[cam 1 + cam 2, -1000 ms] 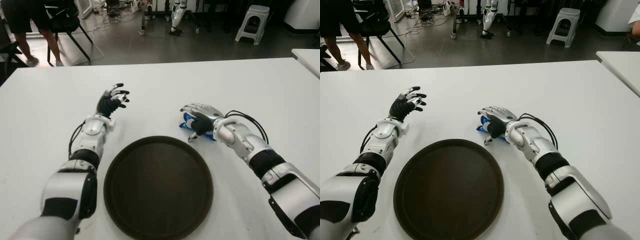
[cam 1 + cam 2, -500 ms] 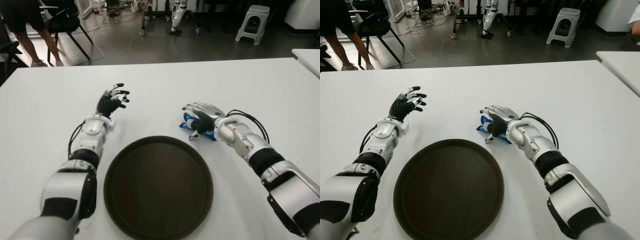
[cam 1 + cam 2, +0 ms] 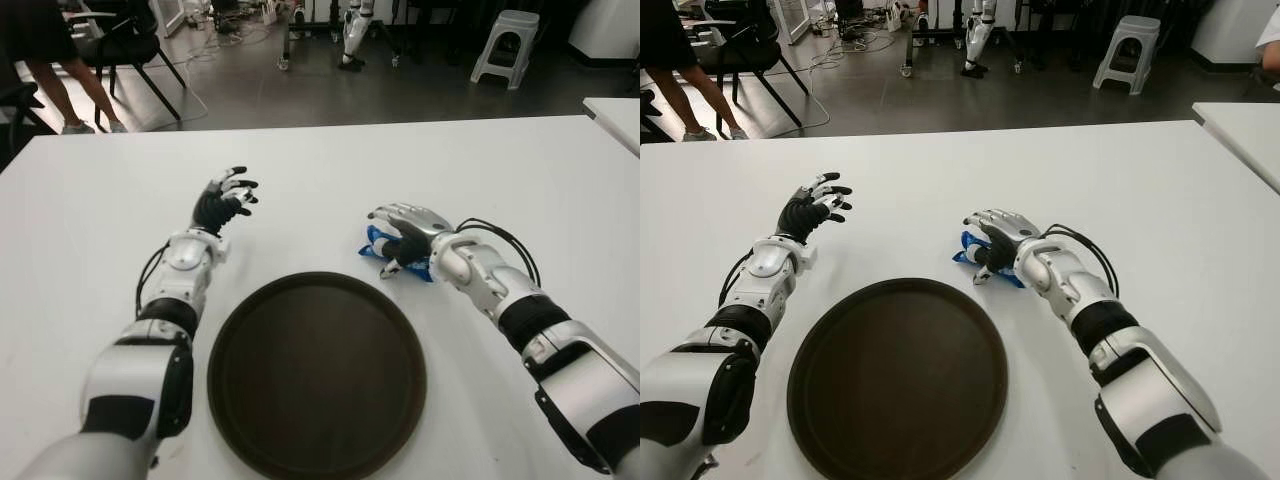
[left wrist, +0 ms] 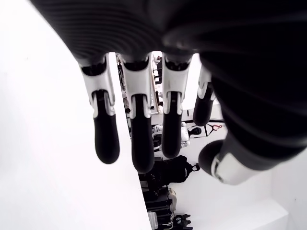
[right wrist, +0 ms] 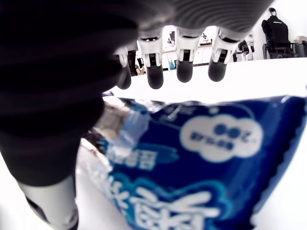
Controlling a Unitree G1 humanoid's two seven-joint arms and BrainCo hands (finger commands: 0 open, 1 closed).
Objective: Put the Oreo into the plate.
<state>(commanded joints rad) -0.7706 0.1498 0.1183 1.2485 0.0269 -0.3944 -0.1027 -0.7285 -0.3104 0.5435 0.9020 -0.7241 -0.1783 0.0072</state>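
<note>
Right hand [image 3: 405, 232] has shifted slightly right over the blue Oreo packet [image 3: 392, 255], fingers curled around it unclosed; left hand [image 3: 222, 203] open; plate [image 3: 317, 372] empty

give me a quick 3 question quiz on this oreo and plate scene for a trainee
1. True or false: the Oreo packet already lies in the plate.
2. Which hand is over the packet?
A. left hand
B. right hand
C. both
3. Fill in: the plate sits on the white table, between the robot's two ____.

Key
1. False. The blue packet is on the table beyond the plate's far right rim, under the right hand, whose fingers reach over it without closing on it. The dark plate holds nothing.
2. B. The left hand shows to the plate's far left, fingers spread, holding nothing.
3. arms
</note>
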